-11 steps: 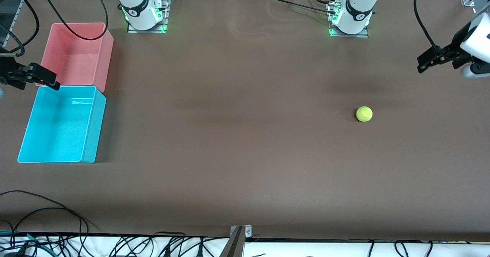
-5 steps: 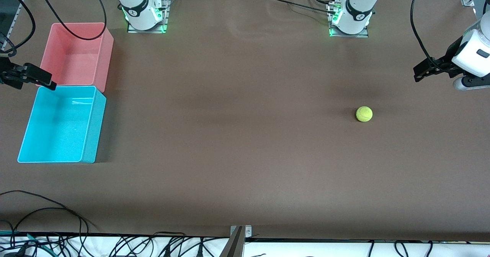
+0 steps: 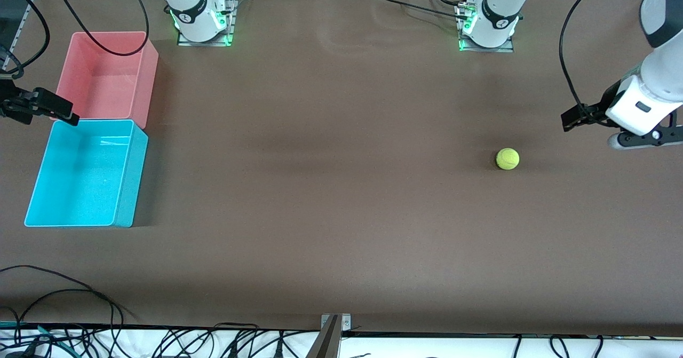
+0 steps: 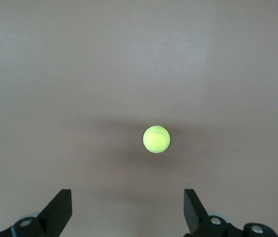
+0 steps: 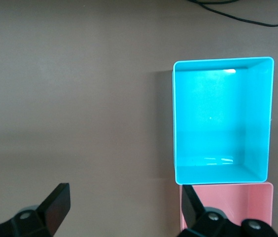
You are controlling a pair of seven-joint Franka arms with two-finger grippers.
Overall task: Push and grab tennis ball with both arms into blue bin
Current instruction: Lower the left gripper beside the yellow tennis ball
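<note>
The tennis ball (image 3: 507, 159) lies alone on the brown table toward the left arm's end; it also shows in the left wrist view (image 4: 156, 139). My left gripper (image 3: 573, 120) hangs in the air over the table at that end, to one side of the ball and apart from it, open and empty (image 4: 127, 210). The blue bin (image 3: 85, 172) stands empty at the right arm's end, and also shows in the right wrist view (image 5: 221, 120). My right gripper (image 3: 50, 111) hangs over the table beside the two bins, open and empty (image 5: 125, 207).
A pink bin (image 3: 106, 78) of the same size touches the blue bin on its side farther from the front camera. The two arm bases (image 3: 200, 16) (image 3: 488, 19) stand along the table's back edge. Loose black cables (image 3: 64, 294) lie at the front edge.
My left gripper has come down and moved toward the ball. My right gripper has drawn back slightly toward the table's end. The ball has not moved.
</note>
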